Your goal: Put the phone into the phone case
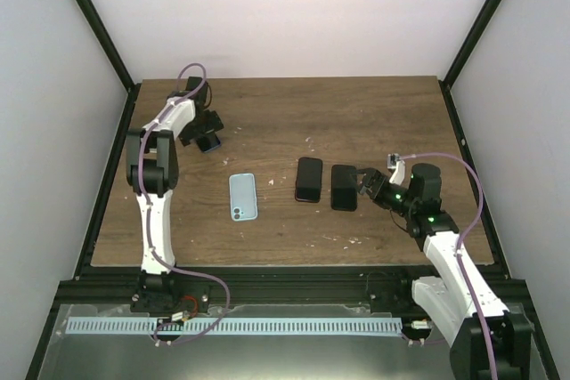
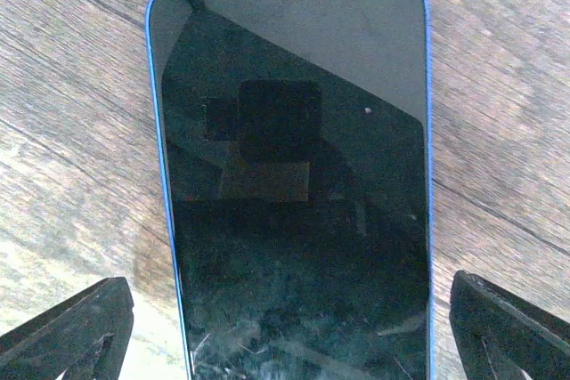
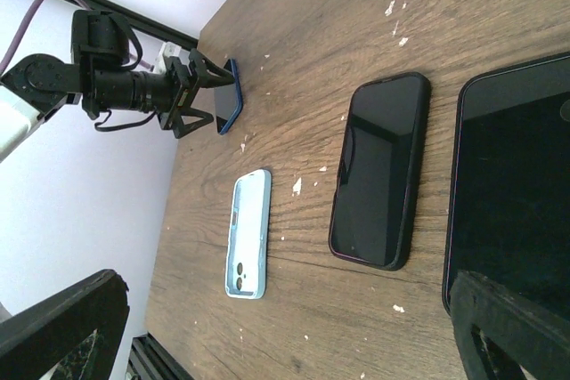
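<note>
Left gripper [image 2: 287,309] spread wide, gripping nothing. Blue-edged phone [image 2: 294,175] lies flat, screen up, between its fingers [image 2: 71,331], with bare table [image 2: 80,131] showing on each side. Light-blue phone case [image 1: 243,196] sits well apart, back toward the arm bases. Right gripper [image 3: 285,282] is wide open and empty, near dark phone [image 3: 512,184] just ahead of it, second dark phone [image 3: 378,171] just beyond, short of the case.
</note>
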### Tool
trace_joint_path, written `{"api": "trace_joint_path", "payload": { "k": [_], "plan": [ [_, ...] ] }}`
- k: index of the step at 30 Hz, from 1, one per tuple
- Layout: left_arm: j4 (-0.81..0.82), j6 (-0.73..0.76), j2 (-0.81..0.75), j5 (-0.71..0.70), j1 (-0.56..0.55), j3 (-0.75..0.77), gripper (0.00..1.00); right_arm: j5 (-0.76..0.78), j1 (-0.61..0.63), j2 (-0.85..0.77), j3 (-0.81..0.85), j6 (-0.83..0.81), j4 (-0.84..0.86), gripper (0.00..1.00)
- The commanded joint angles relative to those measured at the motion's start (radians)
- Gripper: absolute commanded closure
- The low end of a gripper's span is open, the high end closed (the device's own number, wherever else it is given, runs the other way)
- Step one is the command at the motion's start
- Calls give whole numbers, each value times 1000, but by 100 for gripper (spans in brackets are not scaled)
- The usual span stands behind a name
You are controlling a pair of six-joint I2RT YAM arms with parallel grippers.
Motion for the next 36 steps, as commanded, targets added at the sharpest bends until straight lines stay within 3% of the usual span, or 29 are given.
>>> {"api": "trace_joint_path", "payload": {
  "k": [1,7,11,20,26,36],
  "plan": [
    [-52,-28,52,11,8,53,2,-4,-6,6,52,-19,-16,0],
    [-116,-38,135,5,15,143,4,-3,-6,27,81,-40,-36,0],
    [-124,-41,155,6,14,147,12,-3,-6,26,62,-34,-17,0],
    [-148,-39,142,26,15,125,15,-7,-6,39,56,-36,-8,0],
    [-99,0,48,30,2,1,21,-13,-5,36,56,-33,-6,0],
    [51,57,-203,37,-39,-379,27,-19,-6,-2,26,-17,-1,0]
  ]
}}
